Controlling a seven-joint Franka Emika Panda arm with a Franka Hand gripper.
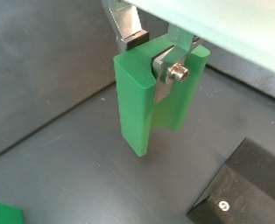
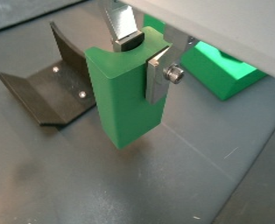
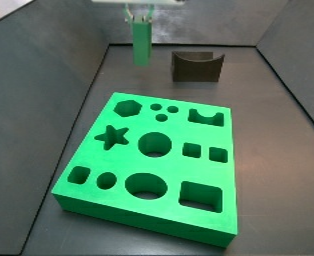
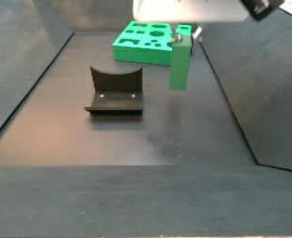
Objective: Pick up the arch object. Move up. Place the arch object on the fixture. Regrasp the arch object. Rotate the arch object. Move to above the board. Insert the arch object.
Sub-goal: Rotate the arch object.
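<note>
My gripper (image 1: 151, 52) is shut on the arch object (image 1: 146, 105), a tall bright green block that hangs upright from the fingers, clear of the dark floor. In a side view the arch object (image 3: 141, 42) hangs at the back of the bin, left of the fixture (image 3: 195, 66), a dark block with a scooped top. The board (image 3: 153, 160), a big green slab with shaped cutouts, lies nearer the front. In a side view the gripper (image 4: 186, 30) holds the block (image 4: 181, 60) to the right of the fixture (image 4: 113, 90).
Dark sloping walls (image 3: 66, 90) enclose the floor on both sides. In a wrist view the fixture (image 2: 58, 74) lies close beside the held block, and a corner of the board (image 2: 222, 70) shows behind it.
</note>
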